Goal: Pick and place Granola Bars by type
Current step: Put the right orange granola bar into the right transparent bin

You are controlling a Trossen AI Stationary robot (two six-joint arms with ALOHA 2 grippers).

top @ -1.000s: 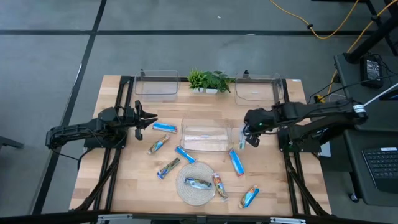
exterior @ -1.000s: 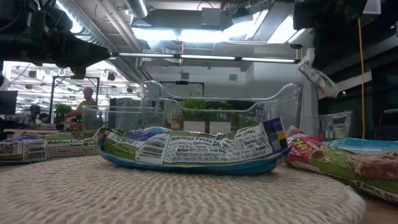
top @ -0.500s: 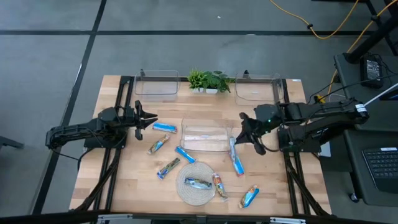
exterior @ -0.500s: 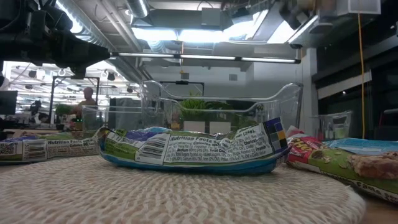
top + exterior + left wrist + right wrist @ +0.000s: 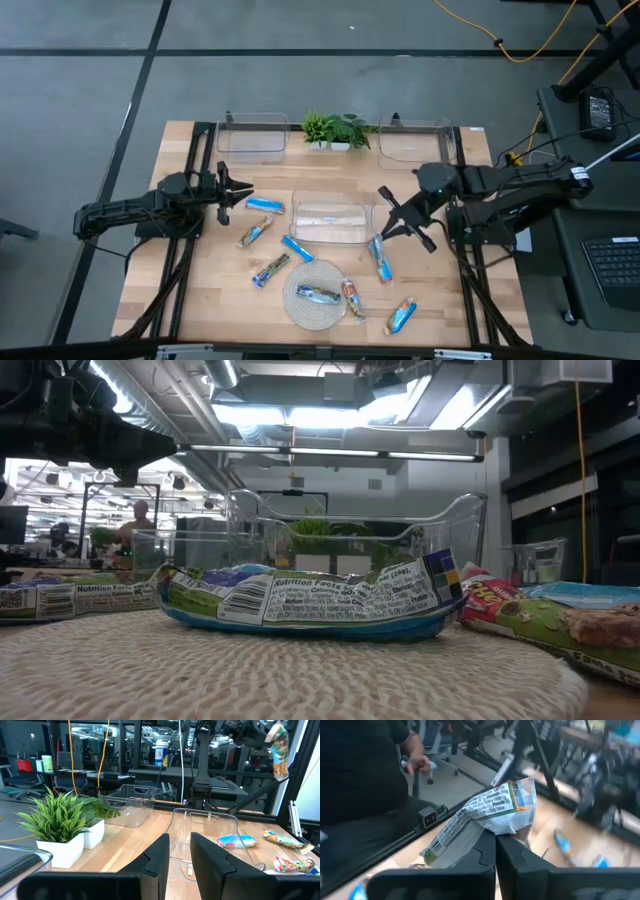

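Right gripper (image 5: pixel 385 222): raised above the table, fingers pinched tight on a granola bar (image 5: pixel 482 815) by one end of its wrapper; the rest of the bar sticks out past the fingertips.
Held bar, seen from afar: in the left wrist view it hangs in the air, high over the table.
Centre bin (image 5: pixel 331 223): clear plastic, just beside the right gripper on its inner side.
Blue bar (image 5: pixel 381 260): flat on the table, close below the right gripper.
Far-right bin (image 5: pixel 412 141): clear, behind the right gripper at the table's far edge.
Woven mat (image 5: pixel 313 294): in front of the centre bin, carrying one bar.
Left gripper (image 5: pixel 243 192): waiting over the left half of the table, fingers a narrow gap apart, nothing between them.
Bright blue bar (image 5: pixel 264 205): on the table just past the left gripper's fingertips.
Plant (image 5: pixel 335 129): at the far edge, between the two rear bins.
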